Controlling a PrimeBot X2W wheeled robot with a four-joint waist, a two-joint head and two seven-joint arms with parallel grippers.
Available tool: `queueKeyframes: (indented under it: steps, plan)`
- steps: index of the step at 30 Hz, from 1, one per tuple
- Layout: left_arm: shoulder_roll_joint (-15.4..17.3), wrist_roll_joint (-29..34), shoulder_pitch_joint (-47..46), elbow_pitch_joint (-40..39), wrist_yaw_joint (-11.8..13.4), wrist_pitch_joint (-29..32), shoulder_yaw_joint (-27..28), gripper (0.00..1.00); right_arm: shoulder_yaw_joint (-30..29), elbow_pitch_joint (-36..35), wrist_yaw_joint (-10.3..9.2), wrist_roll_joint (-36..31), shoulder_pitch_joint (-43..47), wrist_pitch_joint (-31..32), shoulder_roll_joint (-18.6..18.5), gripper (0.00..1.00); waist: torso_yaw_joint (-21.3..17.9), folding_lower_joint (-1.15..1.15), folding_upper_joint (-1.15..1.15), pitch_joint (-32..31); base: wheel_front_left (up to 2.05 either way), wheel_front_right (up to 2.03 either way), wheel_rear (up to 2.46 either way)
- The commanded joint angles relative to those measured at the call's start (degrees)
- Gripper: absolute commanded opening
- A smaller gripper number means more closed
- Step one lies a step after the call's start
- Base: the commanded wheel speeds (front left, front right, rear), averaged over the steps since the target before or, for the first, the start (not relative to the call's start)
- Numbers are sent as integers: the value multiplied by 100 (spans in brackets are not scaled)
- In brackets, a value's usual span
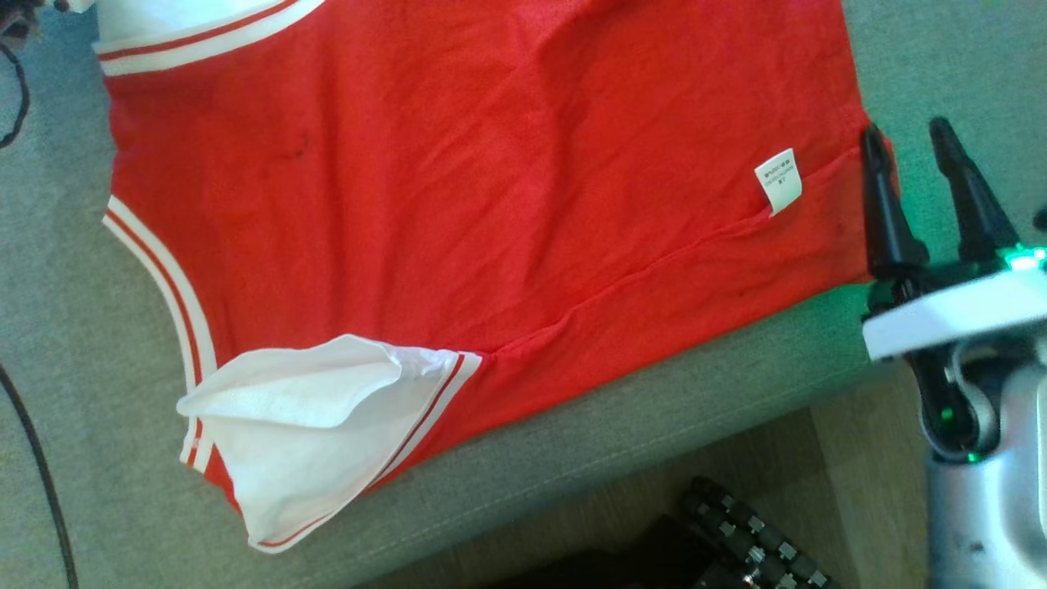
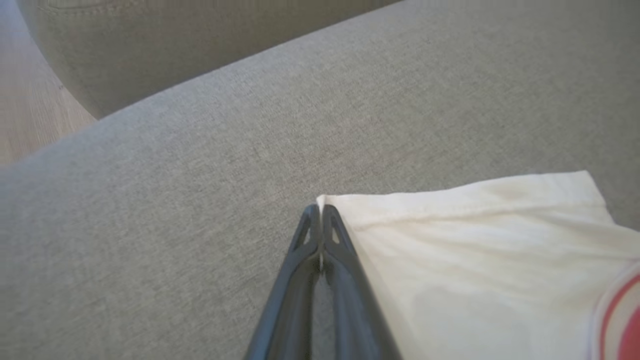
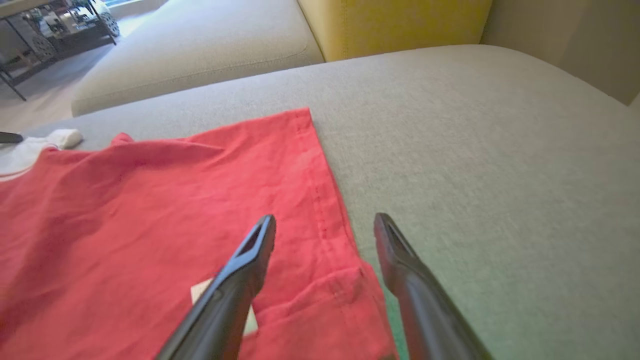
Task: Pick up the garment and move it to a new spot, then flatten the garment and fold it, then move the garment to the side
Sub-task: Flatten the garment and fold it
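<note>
left gripper [image 2: 320,212]: you have it clamped tight on a corner of the garment's white sleeve [image 2: 475,250].
right gripper [image 1: 906,135]: jaws wide apart, holding nothing; one finger is over the red hem [image 3: 325,200], the other over the cushion [image 1: 98,368].
garment [image 1: 491,164]: wrinkled red knit with white striped trim, spread on the grey woven cushion.
cut off: its top runs out of your head view.

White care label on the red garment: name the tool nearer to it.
Right. The right tool hovers open at a hem corner of the red garment, just beside the care label. The left tool is shut on the white sleeve at the far end.
</note>
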Motion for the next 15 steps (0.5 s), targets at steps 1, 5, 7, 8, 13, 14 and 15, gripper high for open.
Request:
queueKeyframes:
  steps: [1, 5, 7, 8, 13, 14, 15]
  plan:
    - [284, -18, -283, -143, -11, -138, 142, 0, 168, -145, -2, 118, -266, 77, -76, 100, 5, 0, 0, -4, 0, 0, 0]
    - [289, 15, -365, -163, -22, -486, 111, 0, 255, 160, -2, 16, -1037, 529, -76, 100, 45, 0, 0, -18, 0, 0, 0]
    - [258, 8, -404, -157, -26, -594, 81, 0, 264, 439, -2, -94, -1551, 848, -76, 100, 102, 0, 0, -19, 0, 0, 0]
    - [239, 1, -425, -157, -28, -632, 60, 0, 248, 599, -2, -125, -1813, 1006, -76, 100, 137, 0, 0, -12, 0, 0, 0]
    - [179, -44, -521, -214, -37, -760, -99, 0, 67, 1416, -2, -660, -2933, 1835, -76, 100, 292, 0, 0, 32, 0, 0, 0]
    - [167, -64, -540, -233, -38, -783, -130, 0, 22, 1572, -2, -659, -3103, 1993, -76, 100, 321, 0, 0, 45, 0, 0, 0]
    - [158, -87, -558, -257, -39, -804, -168, 0, -8, 1710, -2, -739, -3257, 2142, -76, 100, 344, 0, 0, 56, 0, 0, 0]
